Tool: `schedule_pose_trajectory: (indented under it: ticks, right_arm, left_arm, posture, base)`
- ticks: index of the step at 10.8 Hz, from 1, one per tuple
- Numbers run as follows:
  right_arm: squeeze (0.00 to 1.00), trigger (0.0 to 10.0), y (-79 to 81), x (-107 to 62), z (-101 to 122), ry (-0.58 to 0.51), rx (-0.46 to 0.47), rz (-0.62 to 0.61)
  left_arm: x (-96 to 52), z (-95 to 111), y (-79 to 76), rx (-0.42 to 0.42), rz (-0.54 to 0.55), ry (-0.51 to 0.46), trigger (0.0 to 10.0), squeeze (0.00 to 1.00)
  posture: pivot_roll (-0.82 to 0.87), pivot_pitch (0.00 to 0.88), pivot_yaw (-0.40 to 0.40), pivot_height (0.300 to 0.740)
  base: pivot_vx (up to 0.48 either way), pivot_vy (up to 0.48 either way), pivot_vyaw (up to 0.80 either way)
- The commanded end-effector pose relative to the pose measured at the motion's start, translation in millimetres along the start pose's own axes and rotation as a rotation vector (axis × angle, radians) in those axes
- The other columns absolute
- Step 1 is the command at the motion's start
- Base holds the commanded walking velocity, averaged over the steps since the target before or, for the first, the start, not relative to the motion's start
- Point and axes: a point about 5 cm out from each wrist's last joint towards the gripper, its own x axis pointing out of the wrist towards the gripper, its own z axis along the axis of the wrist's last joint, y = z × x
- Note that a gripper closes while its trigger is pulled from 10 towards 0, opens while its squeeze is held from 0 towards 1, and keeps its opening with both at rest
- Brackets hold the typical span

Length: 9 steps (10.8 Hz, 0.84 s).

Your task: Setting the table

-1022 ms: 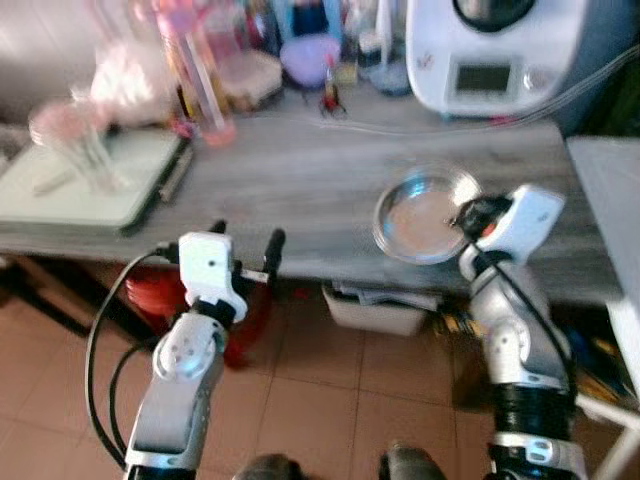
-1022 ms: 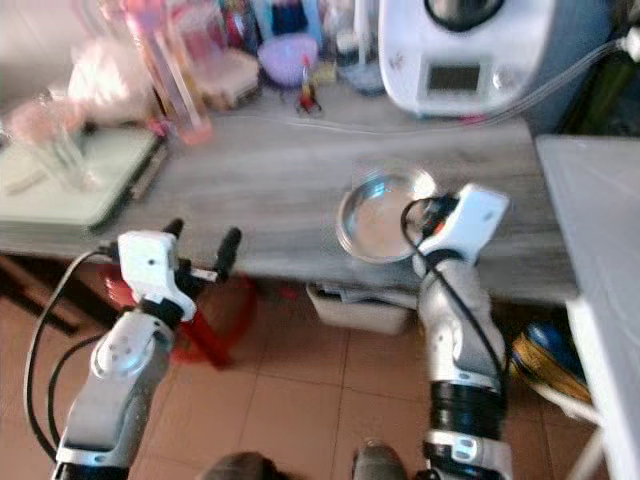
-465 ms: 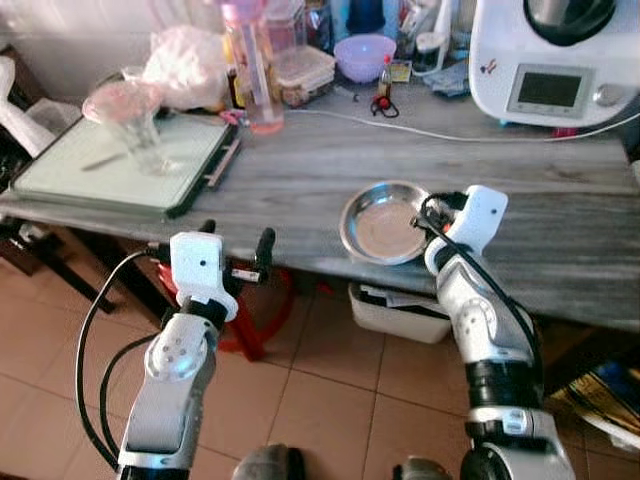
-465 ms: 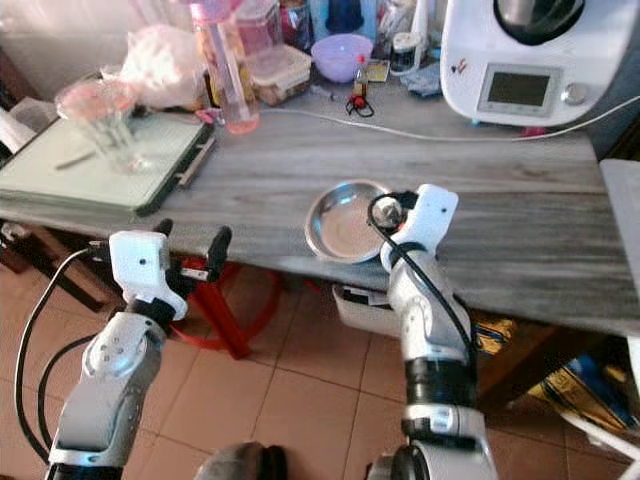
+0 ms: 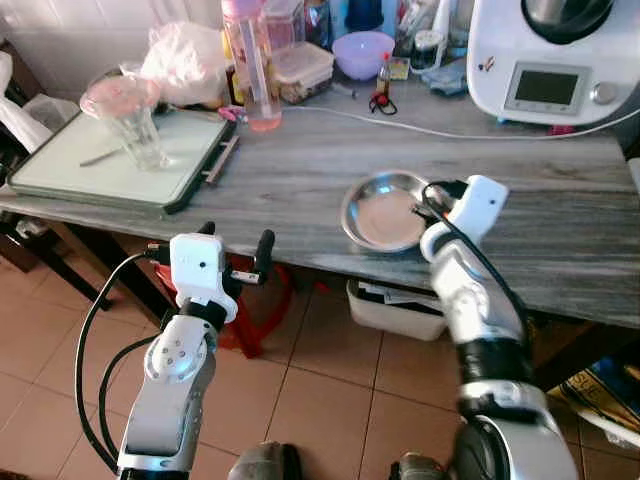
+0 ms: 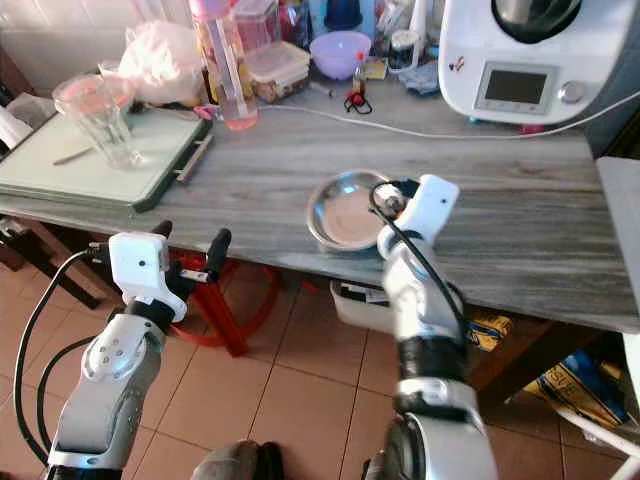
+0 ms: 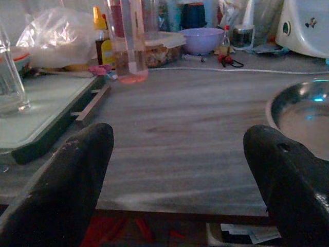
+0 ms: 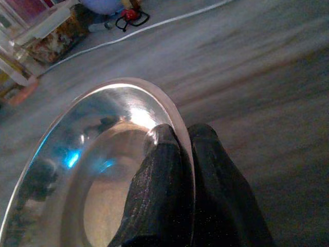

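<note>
Nearest to the robot, the left gripper waits higher than the near edge of the wooden table, in front of it. Its two black fingers are spread wide and hold nothing. It has no work at this moment and should stay above table height, so that it does not knock the table edge.

A little farther, on the right, the right gripper is clenched on the rim of the steel plate. One finger lies inside the dish and the other outside, with the thin rim pinched between them. The plate is over the near part of the table, close to its front edge. I cannot tell if it rests flat or is slightly lifted on the gripped side.

In my judgement the step in hand is to carry or place this plate. To do it well, the grip on the rim must stay firm, because polished metal is slippery and a one-sided pinch lets the plate tilt. The move should be slow and low, with the plate kept level and well inside the front edge.

Farther left stand a tray and a glass. At the far side are a pink bottle, a white cable and a white kitchen machine. The plate's path should avoid the cable.
</note>
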Motion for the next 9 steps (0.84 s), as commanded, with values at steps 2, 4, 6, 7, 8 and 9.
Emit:
schedule_pose_trajectory:
  ticks: [2, 4, 6, 7, 8, 9]
  right_arm:
    - [1.0, 10.0, 14.5, 3.8, 3, -0.015, 0.044, 0.04]
    - [1.0, 10.0, 15.2, 0.6, 5, -0.016, 0.034, 0.046]
    - [1.0, 10.0, 12.0, -7.6, 15, -0.071, -0.015, 0.079]
    - [1.0, 10.0, 10.9, -10.1, 17, -0.08, -0.023, 0.083]
    - [1.0, 10.0, 7.2, -19.8, 20, -0.109, -0.062, 0.083]
    - [1.0, 10.0, 4.6, -29.9, 21, -0.128, -0.099, 0.089]
  left_arm:
    - [-2.2, 0, 1.4, 0.016, 0.005, 0.012, 10.0, 0.0]
    - [-3.8, -2, 2.8, 0.015, 0.024, 0.027, 10.0, 0.0]
    - [-2.4, -4, 1.8, -0.002, 0.021, 0.037, 10.0, 0.0]
    - [-2.6, -4, 0.6, -0.006, 0.014, 0.037, 10.0, 0.0]
    - [-1.9, -5, -0.8, 0.008, 0.024, 0.045, 10.0, 0.0]
    - [-2.4, -6, 0.4, 0.006, 0.035, 0.052, 10.0, 0.0]
  posture:
    - [-0.01, 0.082, 0.091, 0.74]
    - [-0.01, 0.083, 0.087, 0.74]
    - [-0.01, 0.087, 0.087, 0.74]
    - [-0.02, 0.086, 0.087, 0.74]
    - [-0.02, 0.082, 0.083, 0.74]
    - [-0.02, 0.079, 0.081, 0.74]
  base:
    - [0.0, 0.0, 0.0]
    - [0.0, 0.0, 0.0]
    - [0.0, 0.0, 0.0]
    - [0.0, 0.0, 0.0]
    - [0.0, 0.0, 0.0]
    - [0.0, 0.0, 0.0]
